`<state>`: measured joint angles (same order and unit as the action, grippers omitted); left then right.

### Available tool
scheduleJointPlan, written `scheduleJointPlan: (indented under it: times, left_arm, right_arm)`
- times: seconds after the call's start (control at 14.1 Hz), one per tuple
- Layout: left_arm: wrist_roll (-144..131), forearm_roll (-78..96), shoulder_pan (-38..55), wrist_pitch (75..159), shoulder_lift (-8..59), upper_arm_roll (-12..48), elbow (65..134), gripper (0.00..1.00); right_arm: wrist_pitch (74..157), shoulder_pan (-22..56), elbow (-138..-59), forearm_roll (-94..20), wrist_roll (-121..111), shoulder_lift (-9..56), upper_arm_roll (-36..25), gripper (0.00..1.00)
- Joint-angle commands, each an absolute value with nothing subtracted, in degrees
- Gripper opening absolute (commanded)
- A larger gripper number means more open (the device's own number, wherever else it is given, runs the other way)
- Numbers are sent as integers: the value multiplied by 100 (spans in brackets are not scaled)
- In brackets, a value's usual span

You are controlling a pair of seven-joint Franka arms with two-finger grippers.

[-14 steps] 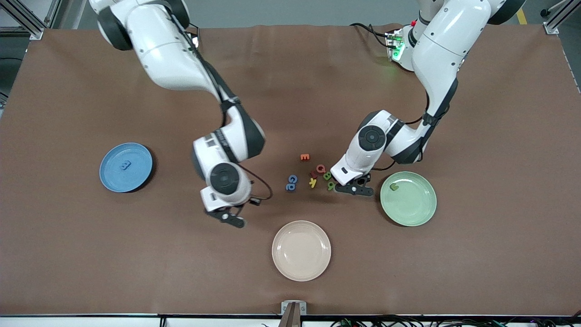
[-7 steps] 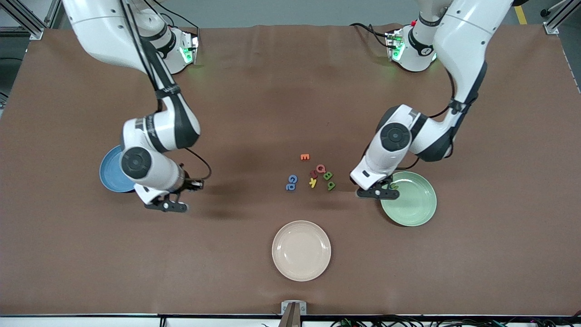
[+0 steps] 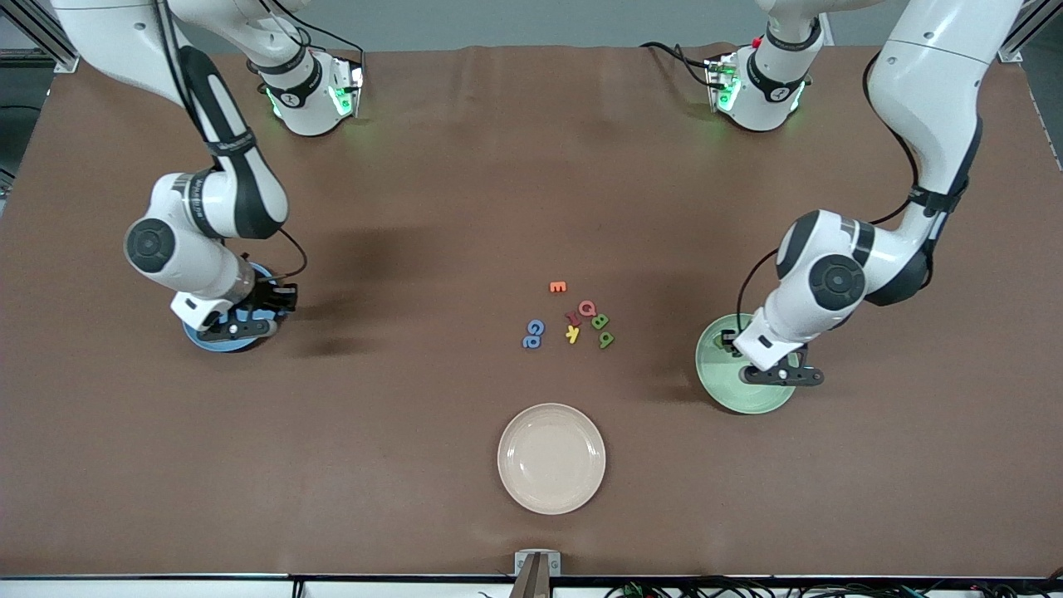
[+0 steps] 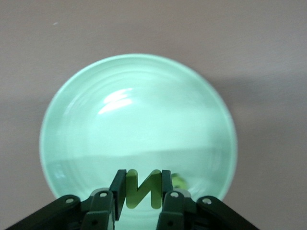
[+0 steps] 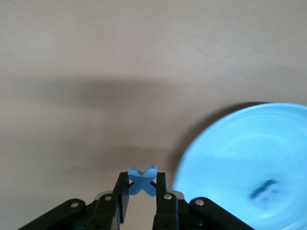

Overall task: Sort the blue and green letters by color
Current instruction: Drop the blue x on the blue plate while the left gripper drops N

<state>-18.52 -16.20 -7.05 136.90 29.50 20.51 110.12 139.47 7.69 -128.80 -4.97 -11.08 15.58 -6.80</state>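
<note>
Left gripper (image 4: 144, 194) over round pale green plate (image 3: 716, 390), pinching dark green letter N (image 4: 142, 188); right gripper (image 5: 142, 191) at round blue plate (image 5: 288, 143) rim, clamping blue letter x (image 5: 142, 180); releasing there risks x landing on brown table (image 3: 415, 208).

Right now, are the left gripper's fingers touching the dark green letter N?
Touching. The left wrist view shows the left gripper with both fingers pressed against the dark green letter N.
</note>
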Motion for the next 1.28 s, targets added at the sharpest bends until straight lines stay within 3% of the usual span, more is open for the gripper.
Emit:
scheduleJointPlan:
  times: [0.0, 0.07, 0.21, 0.28, 0.36, 0.5, 0.64, 0.71, 1.0, 1.21]
  left_arm:
    - [-1627, -1670, -879, 13676, 2874, 2153, 11232, 15]
    - [-1617, -1670, -888, 13676, 2891, 2153, 11241, 16]
    - [-1591, -1670, -888, 13676, 2900, 2153, 11294, 18]
    - [-1591, -1670, -888, 13684, 2909, 2153, 11311, 20]
    - [-1591, -1679, -896, 13685, 2909, 2153, 11312, 27]
    - [-1582, -1679, -931, 13685, 2909, 2153, 11303, 70]
    - [-1591, -1679, -940, 13685, 2900, 2162, 11285, 93]
    - [-1591, -1679, -923, 13685, 2892, 2171, 11259, 99]
    - [-2089, -1652, -879, 13676, 2874, 2600, 11171, 100]
    - [-3476, -1670, -669, 13676, 2944, 2874, 10987, 100]
  right_arm:
    - [14229, 213, -13210, -422, -1878, 1371, -562, 1]
    - [14256, 54, -13210, -413, -2133, 1388, -562, 4]
    - [14256, -114, -13192, -413, -2337, 1406, -562, 55]
    - [14256, -114, -13192, -413, -2338, 1415, -562, 88]
    - [14238, -114, -13192, -413, -2338, 1415, -562, 100]
    - [14195, -97, -13192, -422, -2259, 1415, -562, 100]
    - [14159, -9, -13166, -422, -1979, 1415, -536, 100]
    - [14159, 191, -13149, -422, -1656, 1415, -527, 100]
    - [14124, 1368, -12711, -431, 372, 1467, -527, 100]
    - [13292, 2264, -11536, -448, 1963, 2001, -527, 100]
